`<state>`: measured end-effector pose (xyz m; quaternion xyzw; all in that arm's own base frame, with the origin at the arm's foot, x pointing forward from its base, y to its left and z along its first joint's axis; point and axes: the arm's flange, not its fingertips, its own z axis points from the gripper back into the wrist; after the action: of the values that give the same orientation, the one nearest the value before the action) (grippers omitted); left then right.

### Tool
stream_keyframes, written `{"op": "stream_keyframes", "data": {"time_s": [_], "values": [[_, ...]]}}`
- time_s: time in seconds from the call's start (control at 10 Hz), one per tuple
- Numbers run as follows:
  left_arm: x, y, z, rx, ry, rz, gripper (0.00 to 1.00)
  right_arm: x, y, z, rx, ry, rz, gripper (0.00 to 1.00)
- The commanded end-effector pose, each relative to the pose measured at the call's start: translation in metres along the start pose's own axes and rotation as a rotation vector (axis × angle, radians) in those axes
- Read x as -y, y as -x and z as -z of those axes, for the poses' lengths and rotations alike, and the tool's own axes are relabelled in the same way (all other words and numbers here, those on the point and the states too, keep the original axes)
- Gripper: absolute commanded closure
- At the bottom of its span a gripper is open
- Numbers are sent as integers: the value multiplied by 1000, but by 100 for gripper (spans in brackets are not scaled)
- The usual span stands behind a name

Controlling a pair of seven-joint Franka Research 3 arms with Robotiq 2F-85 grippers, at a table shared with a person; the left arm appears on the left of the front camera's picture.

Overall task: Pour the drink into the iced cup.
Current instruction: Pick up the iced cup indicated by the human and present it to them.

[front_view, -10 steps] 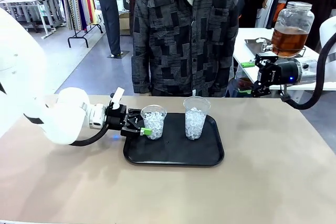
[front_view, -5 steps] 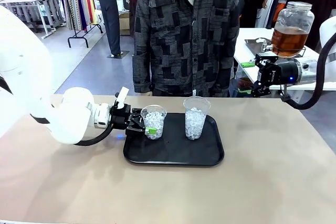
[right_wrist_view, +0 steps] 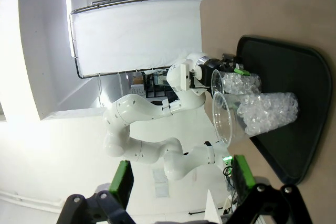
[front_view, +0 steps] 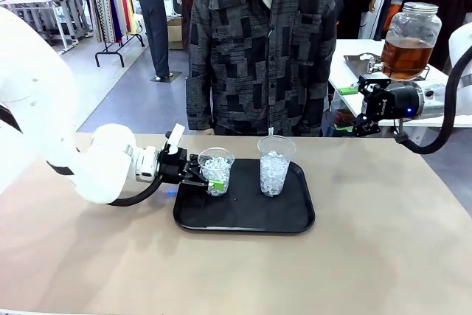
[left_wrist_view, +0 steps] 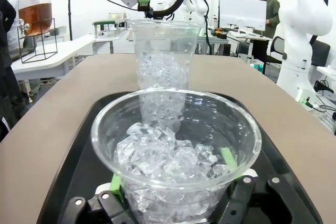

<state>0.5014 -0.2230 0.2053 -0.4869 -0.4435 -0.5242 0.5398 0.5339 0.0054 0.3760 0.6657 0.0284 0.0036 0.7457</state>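
1. No text, label, brand, number or sign is showing clearly enough to be read in any of the views.
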Motion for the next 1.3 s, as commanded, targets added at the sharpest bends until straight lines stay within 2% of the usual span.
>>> {"op": "stream_keyframes", "data": {"time_s": [0.0, 0.5, 0.9, 1.2], "values": [[-3, -3, 4, -5, -6, 0, 20, -1, 0, 0, 6, 4, -3, 0], [-1, -14, 2, 32, -12, 27, 20, -1, 0, 0, 6, 4, -3, 0], [-3, -71, -1, 40, -22, 121, 20, -1, 0, 0, 6, 4, -3, 0], [-19, -112, -1, 54, -30, 163, 20, -1, 0, 0, 6, 4, -3, 0]]}}
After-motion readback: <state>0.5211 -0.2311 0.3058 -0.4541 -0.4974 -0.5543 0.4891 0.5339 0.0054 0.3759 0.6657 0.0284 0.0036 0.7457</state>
